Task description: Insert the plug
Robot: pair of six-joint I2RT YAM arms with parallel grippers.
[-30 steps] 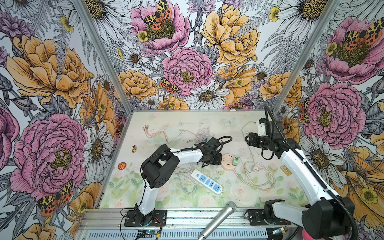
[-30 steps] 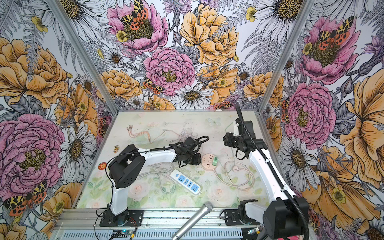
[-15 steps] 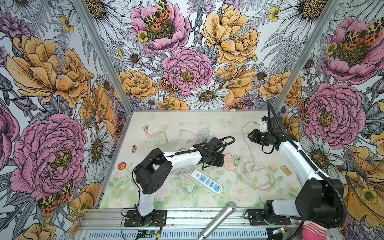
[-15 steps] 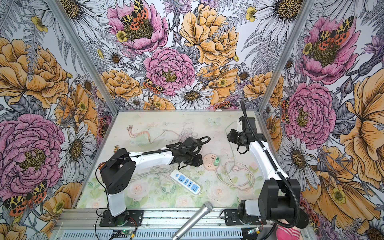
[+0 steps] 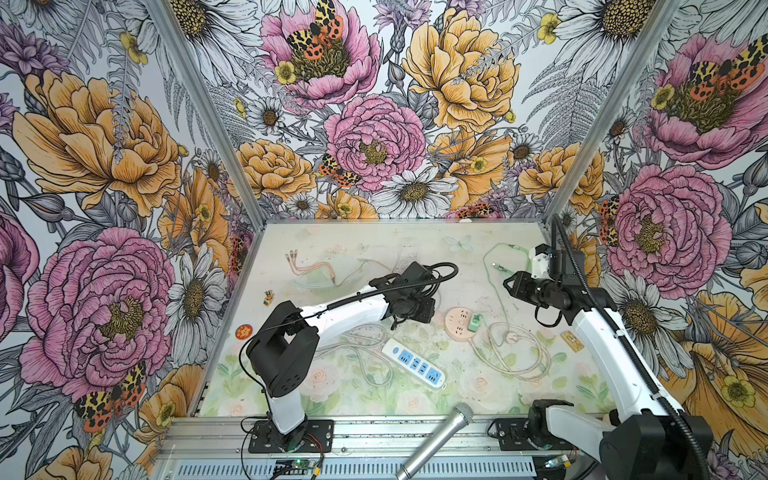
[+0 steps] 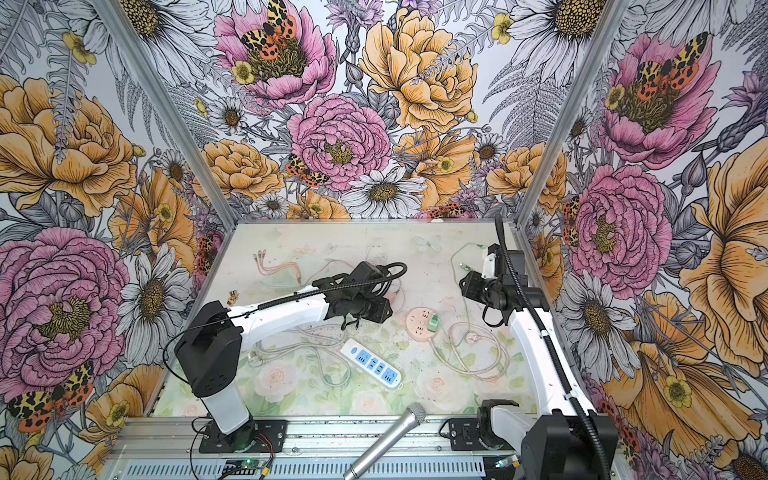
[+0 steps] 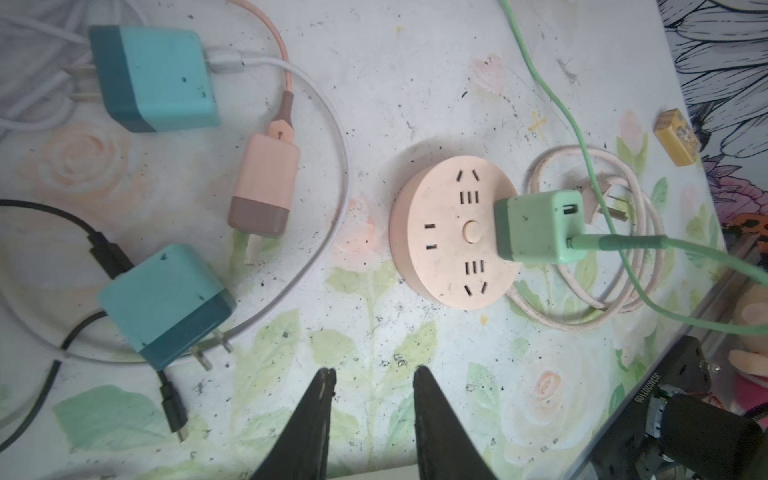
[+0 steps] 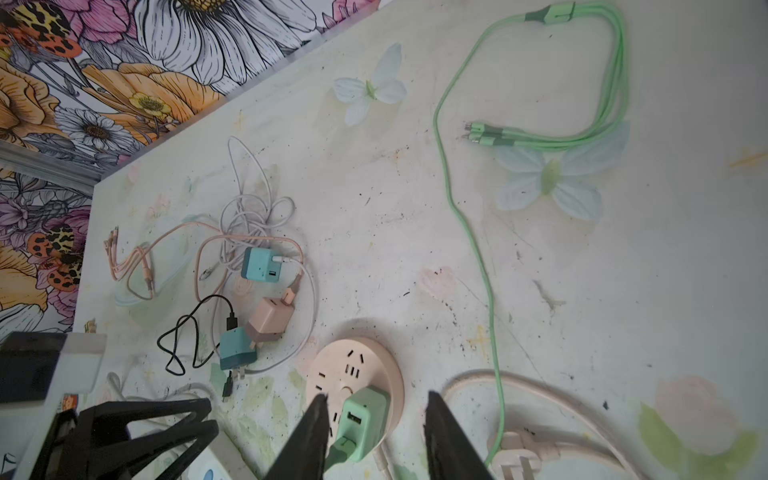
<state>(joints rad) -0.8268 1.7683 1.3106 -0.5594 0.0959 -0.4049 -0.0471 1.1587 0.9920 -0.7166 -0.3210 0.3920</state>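
Green charger (image 7: 540,226) sits plugged into the round pink socket hub (image 7: 449,232) on the counter (image 7: 374,124). Left tool (image 7: 372,370) hangs released and empty near the hub; right tool (image 8: 376,395) gapes too, holding nothing.

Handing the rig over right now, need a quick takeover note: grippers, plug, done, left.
Left gripper: open, empty, beside the round pink socket.
Right gripper: open, empty, raised clear of it.
Green charger sits plugged in the socket, its green cable trailing over the table.
Done: insertion looks complete.
Left: probably only retracting both grippers.
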